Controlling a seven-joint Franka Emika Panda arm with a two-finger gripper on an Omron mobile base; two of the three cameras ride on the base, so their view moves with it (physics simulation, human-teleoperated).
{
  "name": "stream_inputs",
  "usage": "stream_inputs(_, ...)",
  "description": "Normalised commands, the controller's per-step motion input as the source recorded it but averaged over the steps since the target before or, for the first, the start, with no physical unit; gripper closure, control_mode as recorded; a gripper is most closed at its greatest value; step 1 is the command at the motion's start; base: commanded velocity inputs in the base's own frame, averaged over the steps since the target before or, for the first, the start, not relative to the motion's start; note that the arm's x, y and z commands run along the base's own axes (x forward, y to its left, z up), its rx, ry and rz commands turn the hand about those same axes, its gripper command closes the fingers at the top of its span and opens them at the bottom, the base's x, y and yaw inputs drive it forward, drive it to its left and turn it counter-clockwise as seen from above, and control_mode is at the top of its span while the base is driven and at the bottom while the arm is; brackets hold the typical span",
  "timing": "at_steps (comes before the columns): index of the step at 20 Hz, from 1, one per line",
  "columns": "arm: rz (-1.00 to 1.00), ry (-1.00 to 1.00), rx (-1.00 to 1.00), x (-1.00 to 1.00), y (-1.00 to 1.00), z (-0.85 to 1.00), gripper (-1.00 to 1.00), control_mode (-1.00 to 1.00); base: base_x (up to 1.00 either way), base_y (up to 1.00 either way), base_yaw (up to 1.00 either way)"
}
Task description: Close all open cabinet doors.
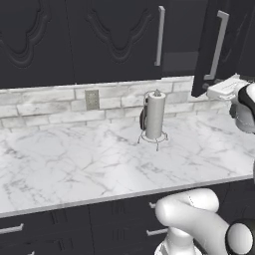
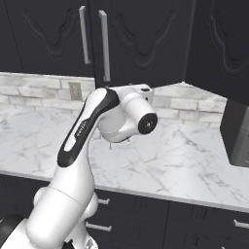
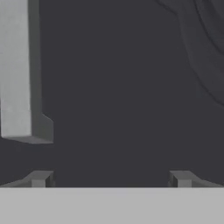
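Task unfinished: tall matte black carved cabinet door [image 1: 219, 45] with silver bar handle [image 3: 19, 70], upper right of left base view, hangs ajar. Your gripper [image 3: 111, 179] spread wide, empty, facing door panel. You must push shut.

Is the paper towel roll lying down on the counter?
No, the paper towel roll stands upright in its wire holder on the marble counter.
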Motion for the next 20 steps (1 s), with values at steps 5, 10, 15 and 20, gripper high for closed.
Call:
stream_inputs(5,0.00,0.00,0.00,0.42,0.01,-0.14,-1.00,-1.00,0.00,0.00,0.00)
stream_inputs(10,0.00,0.00,0.00,0.33,0.07,-0.14,-1.00,-1.00,0.00,0.00,0.00)
stream_inputs(15,0.00,0.00,0.00,0.28,0.08,-0.14,-1.00,-1.00,0.00,0.00,0.00)
stream_inputs(20,0.00,0.00,0.00,0.30,0.06,-0.03,-1.00,-1.00,0.00,0.00,0.00)
